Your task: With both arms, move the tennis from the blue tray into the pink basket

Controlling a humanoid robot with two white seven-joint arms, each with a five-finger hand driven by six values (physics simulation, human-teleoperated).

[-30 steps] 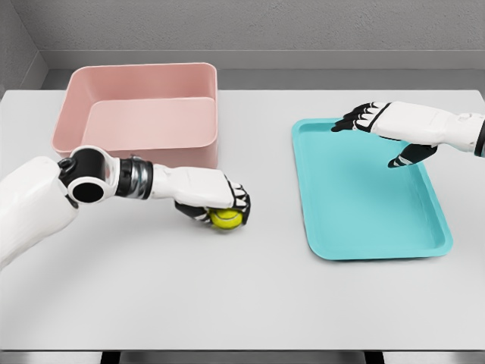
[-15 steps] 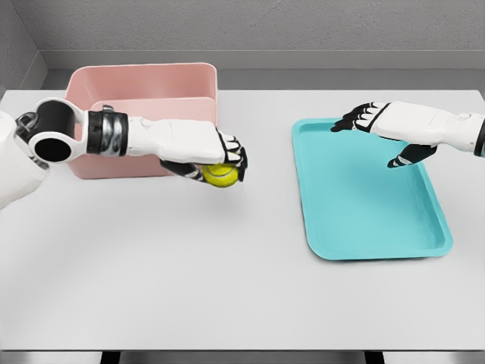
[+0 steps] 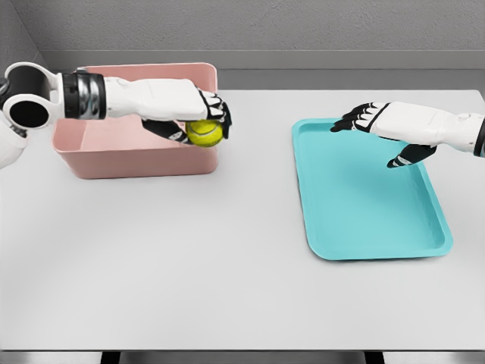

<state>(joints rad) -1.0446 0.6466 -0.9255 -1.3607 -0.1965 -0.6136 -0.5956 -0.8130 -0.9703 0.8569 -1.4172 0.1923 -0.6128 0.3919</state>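
**Yellow tennis ball over the basket's right side**

Pink basket (image 3: 136,159) sits far left; the left robot hand (image 3: 198,121) grips the tennis ball (image 3: 204,133) above it. Right robot hand (image 3: 379,129) hovers, fingers loose, over the blue tray (image 3: 364,205) on the surface (image 3: 227,288).

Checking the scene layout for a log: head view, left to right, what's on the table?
Pink rectangular plastic basket → yellow-green tennis ball, gripped by the left hand at the basket's right end → flat blue rectangular tray, with the open right hand hovering over its far end.
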